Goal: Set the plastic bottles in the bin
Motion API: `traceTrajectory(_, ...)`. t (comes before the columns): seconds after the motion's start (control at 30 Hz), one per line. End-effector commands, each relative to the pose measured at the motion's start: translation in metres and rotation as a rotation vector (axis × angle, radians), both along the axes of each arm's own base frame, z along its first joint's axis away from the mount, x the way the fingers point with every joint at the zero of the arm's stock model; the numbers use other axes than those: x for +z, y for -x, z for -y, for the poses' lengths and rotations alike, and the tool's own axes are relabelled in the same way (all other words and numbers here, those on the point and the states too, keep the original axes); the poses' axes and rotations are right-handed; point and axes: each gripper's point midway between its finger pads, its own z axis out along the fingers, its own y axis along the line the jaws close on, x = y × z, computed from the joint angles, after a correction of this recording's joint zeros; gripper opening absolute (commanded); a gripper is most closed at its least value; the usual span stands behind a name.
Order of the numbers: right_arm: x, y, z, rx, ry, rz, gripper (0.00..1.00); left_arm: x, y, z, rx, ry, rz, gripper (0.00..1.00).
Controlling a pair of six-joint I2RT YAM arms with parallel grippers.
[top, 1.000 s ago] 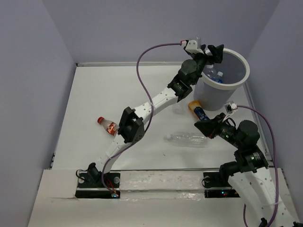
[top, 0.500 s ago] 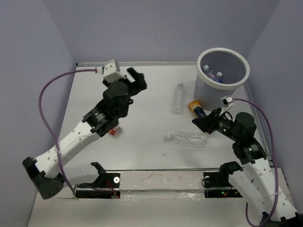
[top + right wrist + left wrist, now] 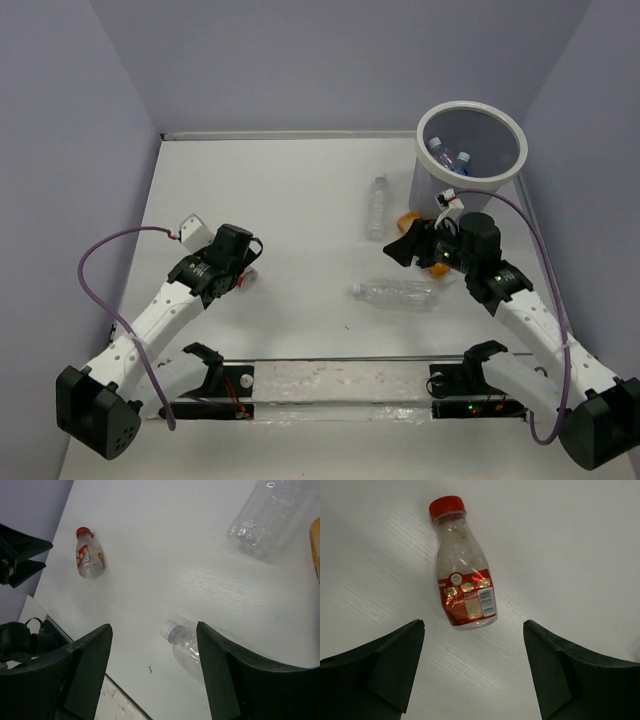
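Observation:
A red-capped bottle [image 3: 465, 580] with a red label lies on the white table, just past the tips of my left gripper [image 3: 472, 630], whose jaws stand open and empty. From above, that gripper [image 3: 243, 268] covers most of the red-capped bottle [image 3: 247, 281]. My right gripper [image 3: 154, 627] hangs open over the capped end of a clear bottle [image 3: 187, 647], not touching it. Seen from above, the right gripper [image 3: 405, 248] is just beyond this clear bottle [image 3: 395, 293]. A second clear bottle [image 3: 377, 207] lies farther back. An orange bottle [image 3: 408, 218] peeks out by the bin [image 3: 518, 160], which holds blue-capped bottles [image 3: 447, 158].
Lilac walls [image 3: 110, 120] close in the table on the left, back and right. A metal rail [image 3: 340, 375] with the arm bases runs along the near edge. A purple cable [image 3: 100, 290] loops out from the left arm.
My left arm has swung away from the bin, back across the table, down over the red-capped bottle. My right gripper has opened and shifted left above the near clear bottle.

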Motion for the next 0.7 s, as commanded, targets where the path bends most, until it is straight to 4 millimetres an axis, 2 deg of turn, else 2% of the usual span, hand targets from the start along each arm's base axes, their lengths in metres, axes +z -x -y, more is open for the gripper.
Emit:
traceTrajectory(0.0, 0.031, -0.034, -0.006, -0.069, 0.015, 0.111, 0.76, -0.036, 0.019, -0.018, 0.101, -0.004, -0.127, 0.92)
traceTrajectory(0.03, 0.025, -0.039, -0.008, -0.083, 0.031, 0.099, 0.76, -0.038, 0.015, -0.022, 0.114, -0.004, -0.124, 0.94)
traceTrajectory(0.1, 0.024, -0.045, -0.012, -0.087, 0.040, 0.101, 0.76, -0.049, 0.013, -0.026, 0.113, -0.002, -0.143, 0.96)
traceTrajectory(0.17, 0.015, -0.053, -0.017, -0.096, 0.074, 0.085, 0.76, -0.052, 0.000, -0.033, 0.139, 0.005, -0.119, 0.96)
traceTrajectory(0.2, 0.019, -0.057, -0.019, -0.098, 0.086, 0.097, 0.76, -0.052, -0.008, -0.034, 0.145, 0.014, -0.092, 0.96)
traceTrajectory(0.23, 0.018, -0.062, -0.019, -0.110, 0.099, 0.096, 0.76, -0.056, -0.007, -0.038, 0.154, 0.001, -0.107, 0.96)
traceTrajectory(0.33, 0.011, -0.085, -0.015, -0.173, 0.171, 0.090, 0.79, -0.057, -0.026, -0.044, 0.184, 0.002, -0.058, 0.96)
traceTrajectory(0.37, 0.009, -0.090, -0.014, -0.186, 0.188, 0.087, 0.79, -0.061, -0.029, -0.044, 0.185, 0.002, -0.061, 0.95)
traceTrajectory(0.4, -0.003, -0.097, -0.013, -0.196, 0.223, 0.065, 0.80, -0.067, -0.030, -0.042, 0.174, 0.018, -0.068, 0.95)
traceTrajectory(0.43, 0.002, -0.105, -0.013, -0.214, 0.232, 0.077, 0.80, -0.067, -0.039, -0.037, 0.160, 0.039, -0.038, 0.95)
traceTrajectory(0.53, -0.012, -0.126, -0.003, -0.289, 0.312, 0.061, 0.86, -0.079, -0.047, -0.031, 0.140, 0.062, -0.034, 0.94)
traceTrajectory(0.57, -0.010, -0.134, 0.000, -0.319, 0.331, 0.068, 0.88, -0.084, -0.048, -0.030, 0.134, 0.060, -0.046, 0.93)
traceTrajectory(0.6, -0.022, -0.140, 0.001, -0.323, 0.365, 0.048, 0.90, -0.086, -0.052, -0.027, 0.110, 0.065, -0.038, 0.93)
traceTrajectory(0.67, -0.024, -0.151, 0.001, -0.345, 0.390, 0.045, 0.91, -0.095, -0.054, -0.025, 0.096, 0.061, -0.062, 0.89)
